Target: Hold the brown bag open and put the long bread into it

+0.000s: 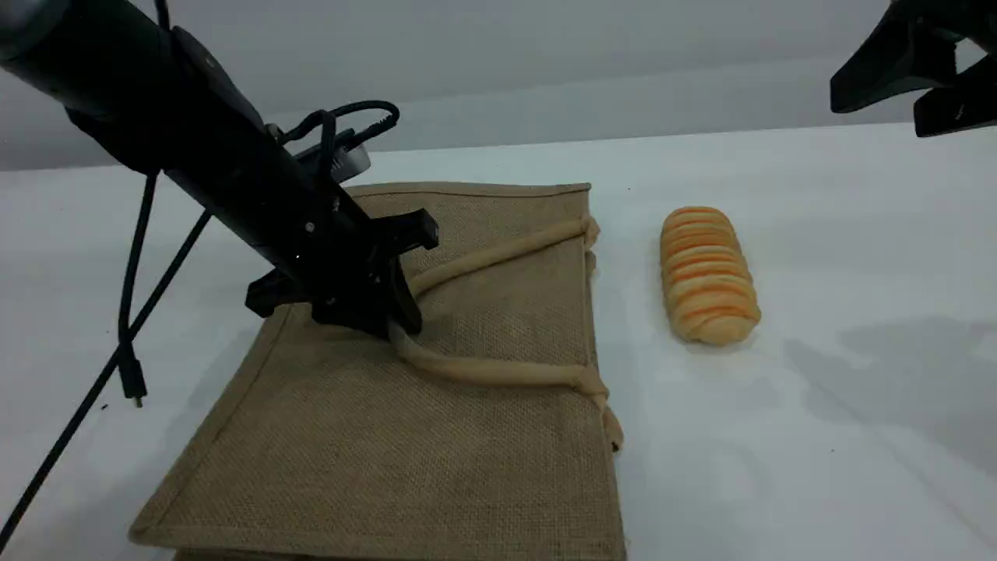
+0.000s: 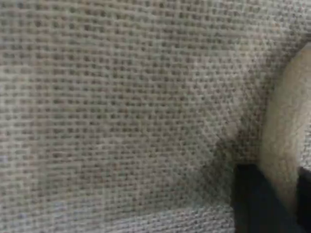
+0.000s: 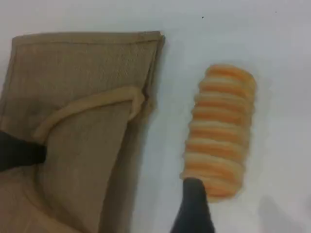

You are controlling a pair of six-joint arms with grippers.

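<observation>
The brown bag (image 1: 467,436) lies flat on the white table, its mouth edge facing right. Its upper rope handle (image 1: 498,372) loops back across the fabric. My left gripper (image 1: 397,323) is pressed down at the bend of that loop. In the left wrist view the handle (image 2: 284,136) sits between the two dark fingertips (image 2: 252,204), so the gripper is shut on it. The long bread (image 1: 707,274), yellow with orange stripes, rests on the table to the right of the bag. My right gripper (image 1: 876,113) hovers open, high at the far right. In its wrist view the bread (image 3: 218,126) lies just beyond its fingertip (image 3: 194,204).
A black cable (image 1: 128,312) hangs from the left arm and trails over the table to the left of the bag. Bare white table (image 1: 818,428) spreads around the bread. The bag (image 3: 87,63) fills the left of the right wrist view.
</observation>
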